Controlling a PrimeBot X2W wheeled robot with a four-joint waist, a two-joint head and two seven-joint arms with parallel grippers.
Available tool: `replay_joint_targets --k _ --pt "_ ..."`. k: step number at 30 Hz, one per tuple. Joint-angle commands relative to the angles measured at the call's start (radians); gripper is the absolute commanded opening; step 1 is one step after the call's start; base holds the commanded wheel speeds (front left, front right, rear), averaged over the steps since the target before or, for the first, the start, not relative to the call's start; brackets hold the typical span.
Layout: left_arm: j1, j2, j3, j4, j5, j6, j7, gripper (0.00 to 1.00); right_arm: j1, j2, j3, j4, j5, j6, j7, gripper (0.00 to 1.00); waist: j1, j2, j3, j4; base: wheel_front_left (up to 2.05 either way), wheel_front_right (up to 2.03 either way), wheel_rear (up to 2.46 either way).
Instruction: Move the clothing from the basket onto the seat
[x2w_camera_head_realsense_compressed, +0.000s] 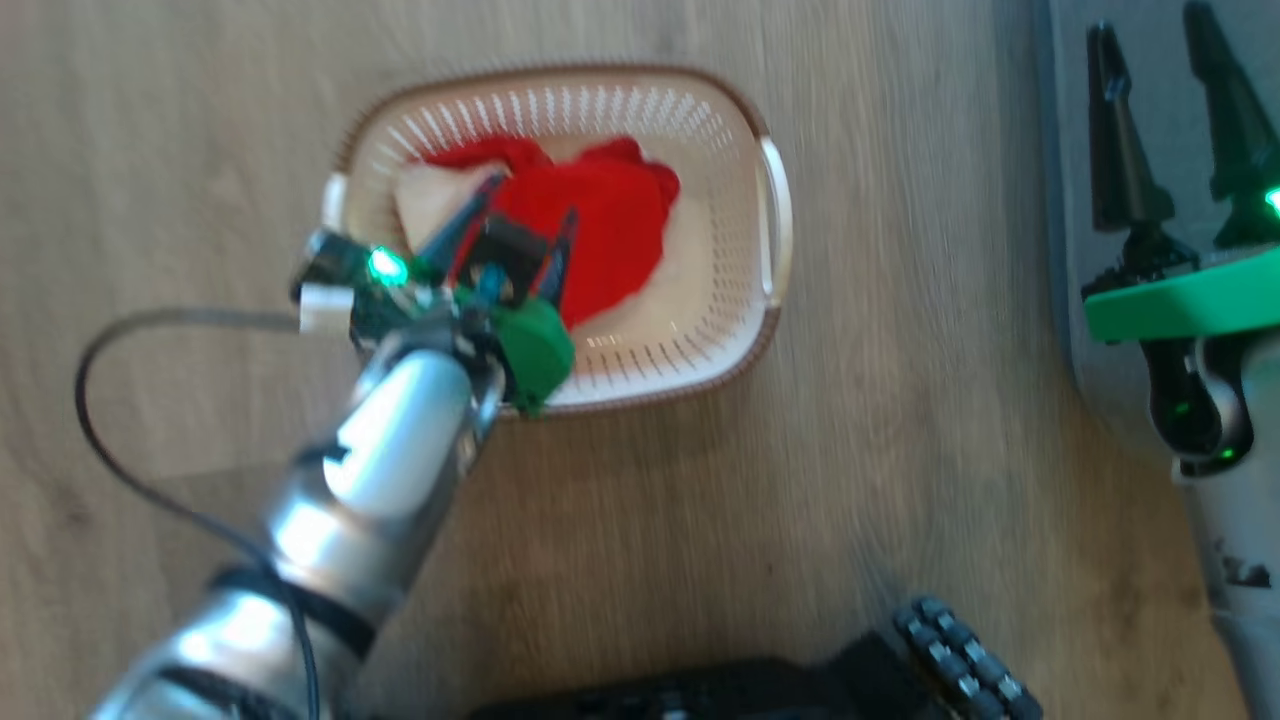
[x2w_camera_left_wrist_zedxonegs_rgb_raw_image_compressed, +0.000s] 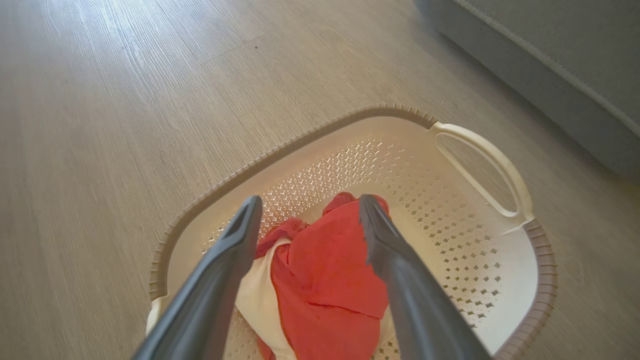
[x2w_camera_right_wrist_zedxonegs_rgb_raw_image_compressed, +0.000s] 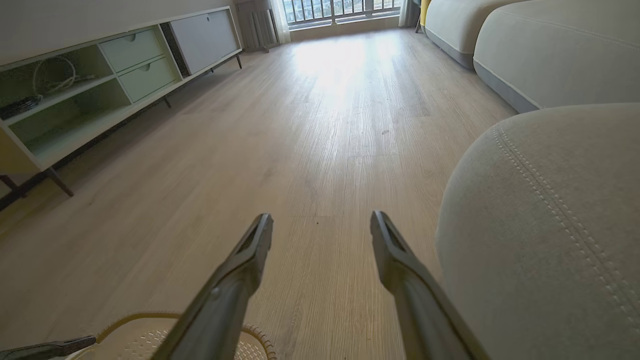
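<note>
Wood floor (x2w_camera_head_realsense_compressed: 900, 400) bears the basket (x2w_camera_head_realsense_compressed: 722, 300), its red clothing (x2w_camera_left_wrist_zedxonegs_rgb_raw_image_compressed: 330, 270) lying between the left gripper (x2w_camera_left_wrist_zedxonegs_rgb_raw_image_compressed: 310, 201)'s 2 spread, unclenched fingers (x2w_camera_left_wrist_zedxonegs_rgb_raw_image_compressed: 385, 240).

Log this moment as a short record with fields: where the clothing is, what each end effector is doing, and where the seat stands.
clothing: red with white, bunched inside the basket
basket: on the wood floor, left of the seat in the head view
left end effector: open, fingers either side of the clothing, not closed on it
right end effector: open, empty, beside the seat
seat: grey, no clothing on the part in view
stage: pick-up not yet made
</note>
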Motion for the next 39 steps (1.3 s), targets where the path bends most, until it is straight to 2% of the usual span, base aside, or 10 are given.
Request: replay_joint_targets --k 1,10,16,21,33,37,38,39 --pt "-0.028 0.009 0.008 0.015 -0.004 0.009 -0.004 1.00 0.002 -0.008 0.015 -0.036 0.008 0.000 -0.006 1.00 -0.0003 0.0001 0.097 -0.057 0.00 0.00 0.00" --pt "-0.256 0.009 -0.123 0.257 0.006 0.045 0.149 1.00 -0.053 0.024 0.041 -0.062 0.014 0.000 -0.006 1.00 -0.0003 0.0001 0.228 -0.124 0.00 0.00 0.00" --pt "-0.345 0.009 -0.186 0.382 0.052 0.099 0.258 1.00 -0.068 0.043 0.050 -0.077 0.015 0.000 -0.006 1.00 -0.0003 0.0001 0.281 -0.158 0.00 0.00 0.00" --pt "-0.398 0.030 -0.207 0.425 0.076 0.148 0.313 1.00 -0.076 0.063 0.056 -0.087 0.020 0.000 -0.006 1.00 -0.0003 0.0001 0.319 -0.186 0.00 0.00 0.00" --pt "-0.427 0.054 -0.267 0.449 0.111 0.150 0.465 1.00 -0.043 0.064 0.045 -0.091 0.025 0.000 -0.006 1.00 -0.0003 0.0001 0.342 -0.183 0.00 0.00 0.00" --pt "-0.414 0.053 -0.261 0.450 0.092 0.139 0.470 1.00 -0.040 0.059 0.036 -0.099 0.030 0.000 -0.006 1.00 -0.0003 0.0001 0.344 -0.179 0.00 0.00 0.00" --pt "-0.410 0.051 -0.263 0.450 0.090 0.138 0.466 0.91 -0.039 0.057 0.034 -0.101 0.030 0.000 -0.006 1.00 -0.0003 0.0001 0.344 -0.177 0.00 0.00 0.00" --pt "-0.404 0.050 -0.262 0.451 0.084 0.133 0.468 0.59 -0.038 0.055 0.032 -0.104 0.029 0.000 -0.006 1.00 -0.0003 0.0001 0.343 -0.173 0.00 0.00 0.00"
